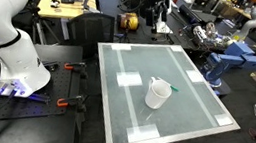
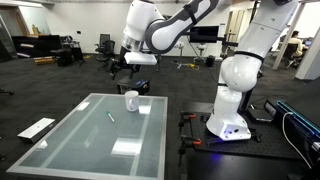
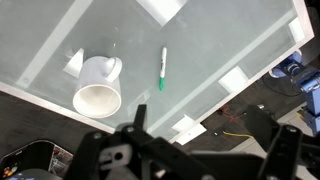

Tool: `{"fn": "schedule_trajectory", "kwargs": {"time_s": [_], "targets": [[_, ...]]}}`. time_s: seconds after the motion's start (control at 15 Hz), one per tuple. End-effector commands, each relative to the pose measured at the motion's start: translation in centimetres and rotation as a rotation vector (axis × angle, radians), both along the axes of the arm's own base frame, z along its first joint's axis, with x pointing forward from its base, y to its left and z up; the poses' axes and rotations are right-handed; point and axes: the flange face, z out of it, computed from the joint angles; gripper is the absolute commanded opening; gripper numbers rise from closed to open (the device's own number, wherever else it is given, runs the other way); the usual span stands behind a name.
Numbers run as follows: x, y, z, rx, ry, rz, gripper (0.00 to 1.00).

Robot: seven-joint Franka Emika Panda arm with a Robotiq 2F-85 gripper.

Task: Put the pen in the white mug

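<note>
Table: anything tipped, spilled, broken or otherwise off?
Nothing stands out. The white mug looks upright on the glass table. The pen lies flat on the glass beside the mug, not touching it. No spill or damage is visible in any view.

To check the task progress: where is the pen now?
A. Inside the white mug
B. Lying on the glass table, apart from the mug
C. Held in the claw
B: the pen lies flat on the glass table, beside the white mug, not touching it.
</note>
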Motion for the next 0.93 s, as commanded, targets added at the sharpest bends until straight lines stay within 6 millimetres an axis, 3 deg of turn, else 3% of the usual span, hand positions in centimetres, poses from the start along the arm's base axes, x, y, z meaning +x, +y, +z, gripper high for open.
{"fn": "schedule_trajectory", "kwargs": {"time_s": [0.0,0.27,0.87], "targets": [[0.0,0.0,0.0,0.001,0.001,0.001,1.00],[1.3,-1.2,-0.2,0.017,-0.008,-0.040,1.00],[5.5,-3.8,-3.8,0.041,0.052,-0.173,1.00]]}}
